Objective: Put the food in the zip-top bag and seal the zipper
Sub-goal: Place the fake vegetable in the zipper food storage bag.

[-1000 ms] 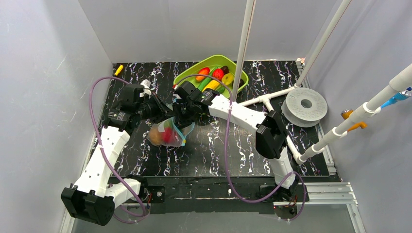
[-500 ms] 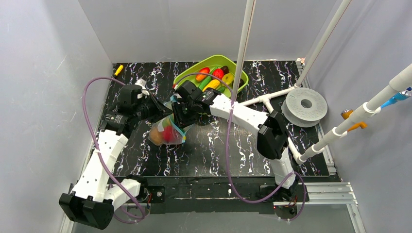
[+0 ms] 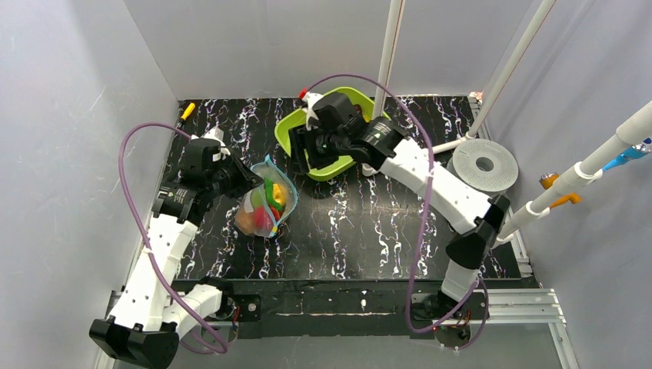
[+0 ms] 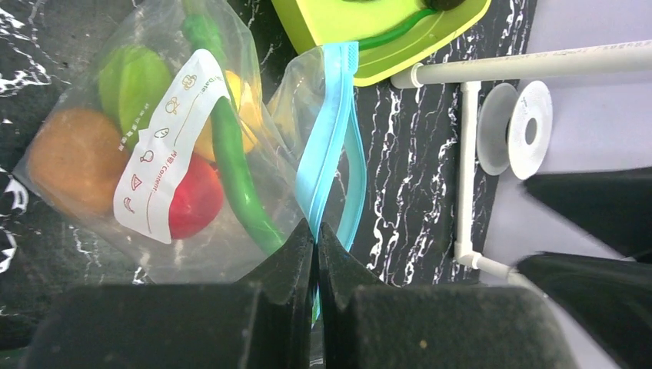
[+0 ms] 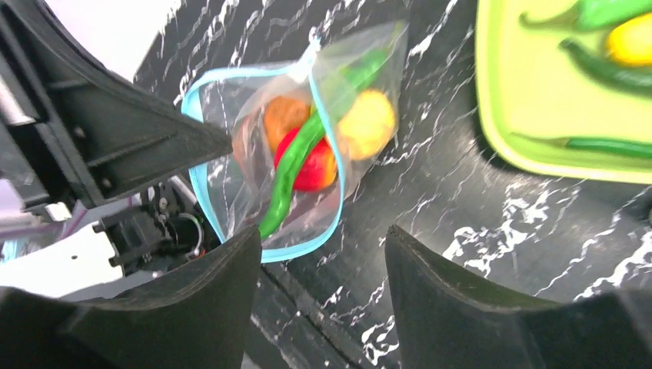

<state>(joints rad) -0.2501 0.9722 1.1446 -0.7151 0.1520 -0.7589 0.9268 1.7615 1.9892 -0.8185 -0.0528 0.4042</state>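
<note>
The clear zip-top bag point(image 3: 264, 207) lies left of centre with its mouth gaping. My left gripper point(image 4: 316, 227) is shut on its blue zipper point(image 4: 329, 146) at one end. Inside the bag sit food pieces: an orange one point(image 4: 73, 157), a red one point(image 4: 196, 201), a yellow one point(image 5: 367, 123) and a long green pepper point(image 5: 296, 173). My right gripper point(image 5: 323, 231) is open and empty. It hovers over the near-left part of the lime-green tray point(image 3: 291, 132), apart from the bag. More food lies in the tray point(image 5: 530, 100): a yellow piece point(image 5: 634, 38) and green peppers point(image 5: 607, 69).
A grey spool point(image 3: 484, 164) lies at the right edge of the black marbled mat. White pipes point(image 3: 419, 157) run across the back right and stand upright behind the tray. A small yellow object point(image 3: 187, 110) rests at the mat's back-left corner.
My right gripper has opened, let go of the bag's mouth and swung back right over the tray. The left gripper kept its grip and the bag's mouth now gapes.
</note>
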